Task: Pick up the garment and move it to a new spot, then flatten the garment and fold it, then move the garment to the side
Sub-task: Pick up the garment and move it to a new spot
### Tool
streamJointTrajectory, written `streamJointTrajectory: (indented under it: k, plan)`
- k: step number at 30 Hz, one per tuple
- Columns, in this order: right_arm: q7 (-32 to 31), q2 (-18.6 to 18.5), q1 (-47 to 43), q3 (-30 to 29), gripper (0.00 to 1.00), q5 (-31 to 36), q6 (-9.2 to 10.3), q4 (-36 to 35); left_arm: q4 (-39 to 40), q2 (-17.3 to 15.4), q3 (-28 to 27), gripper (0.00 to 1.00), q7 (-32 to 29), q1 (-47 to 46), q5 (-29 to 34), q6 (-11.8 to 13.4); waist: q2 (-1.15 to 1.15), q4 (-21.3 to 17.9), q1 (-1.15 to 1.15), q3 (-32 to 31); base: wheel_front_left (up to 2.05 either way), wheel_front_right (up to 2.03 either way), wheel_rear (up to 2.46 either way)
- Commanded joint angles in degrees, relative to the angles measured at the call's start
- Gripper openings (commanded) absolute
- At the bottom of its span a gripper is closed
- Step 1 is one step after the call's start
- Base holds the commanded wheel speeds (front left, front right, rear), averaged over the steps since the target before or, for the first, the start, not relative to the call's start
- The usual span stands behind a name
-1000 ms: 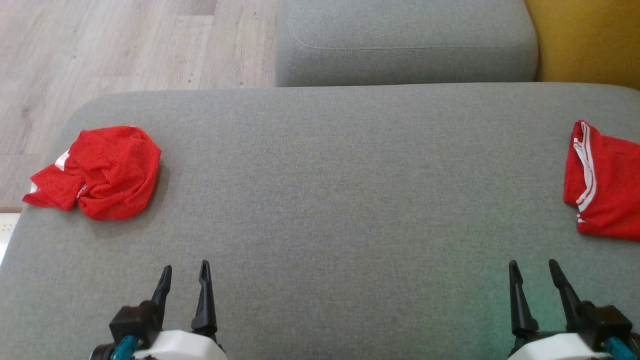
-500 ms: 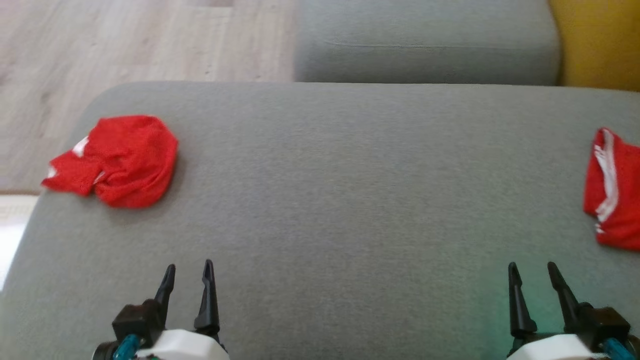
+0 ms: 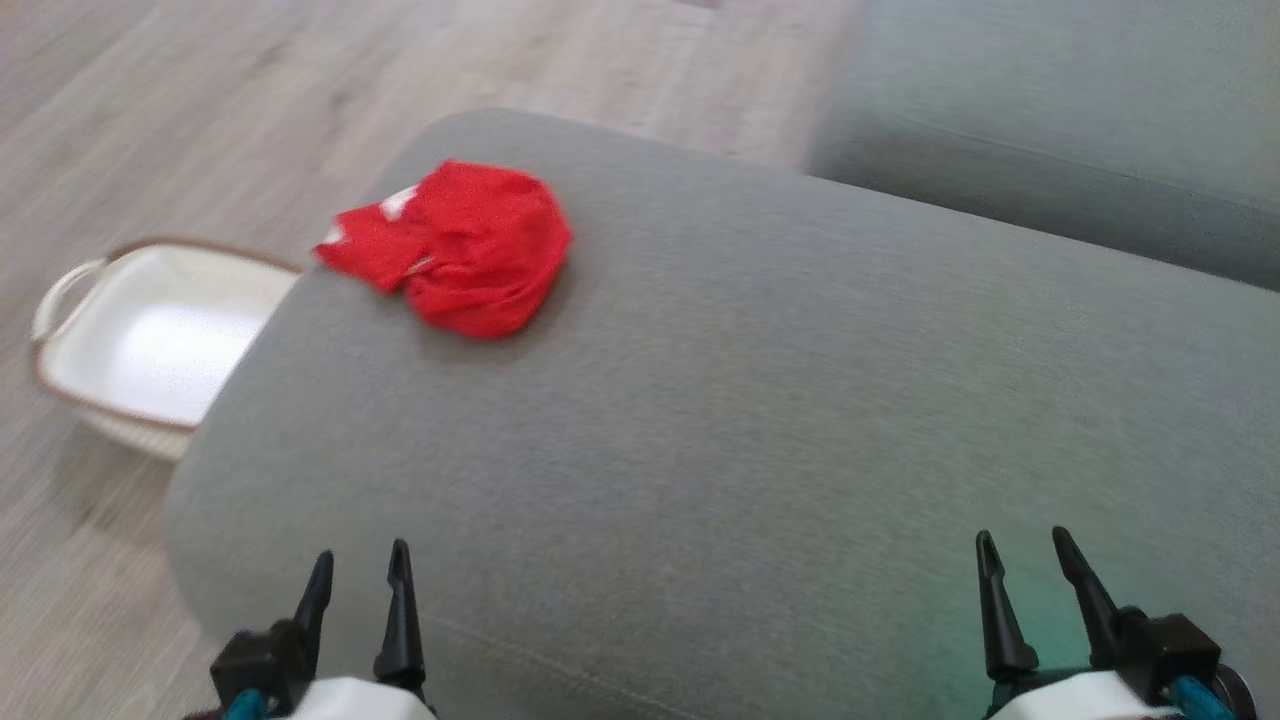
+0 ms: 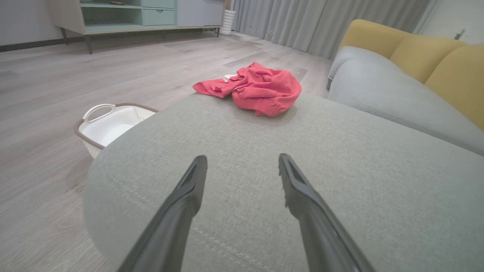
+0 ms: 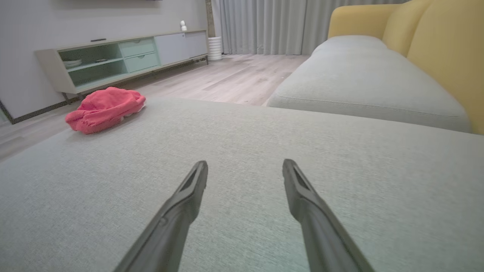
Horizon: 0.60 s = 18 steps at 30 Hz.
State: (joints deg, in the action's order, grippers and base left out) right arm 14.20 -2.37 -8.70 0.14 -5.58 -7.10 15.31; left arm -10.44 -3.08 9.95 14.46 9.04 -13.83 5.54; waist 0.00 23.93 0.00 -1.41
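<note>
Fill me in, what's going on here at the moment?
Nothing is being handled yet. The left gripper and the right gripper are both open and empty, held well above the near part of the grey sofa cushion. The red garment lies crumpled near the cushion's far left corner, untouched, well ahead of the left gripper. A white basket sits on the floor by the cushion's left side. The pick-up has not begun.

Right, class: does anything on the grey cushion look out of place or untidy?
The red garment lies crumpled in a heap near the far left corner of the cushion, one flap reaching the edge. Nothing looks spilled or damaged.
</note>
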Motion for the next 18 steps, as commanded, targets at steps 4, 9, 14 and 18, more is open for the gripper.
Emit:
streamJointTrajectory:
  k: [4, 9, 14, 18]
  plan:
    - [0.7, -0.5, 3.7, 1.6, 1.00, 0.1, -0.39, -1.7, 2.9, 0.2, -2.5, 1.00, 0.5, -1.5, -0.5, 0.2, 0.00, 4.5, 0.00, 1.4, 0.00, 0.00, 0.00]
    - [0.4, -0.5, 4.9, 1.2, 1.00, 1.6, -0.39, -2.5, 4.3, 0.2, -3.1, 1.00, 0.5, -3.8, -1.9, 0.5, 0.00, 3.1, 0.00, 5.0, 0.00, 0.00, 0.00]
    - [-1.1, -0.5, 7.8, -0.3, 1.00, 5.2, -0.39, -5.6, 4.0, 0.2, -5.0, 1.00, 0.5, -11.8, -3.2, -1.3, 0.00, 0.6, 0.00, 12.9, 0.00, 0.00, 0.00]
    - [-3.2, -0.7, 9.8, -1.7, 1.00, 8.5, -0.39, -8.9, -1.4, -1.4, -6.2, 1.00, -0.8, -22.3, -5.4, -3.7, 0.00, -0.7, 0.00, 19.5, 0.00, 0.00, 0.00]
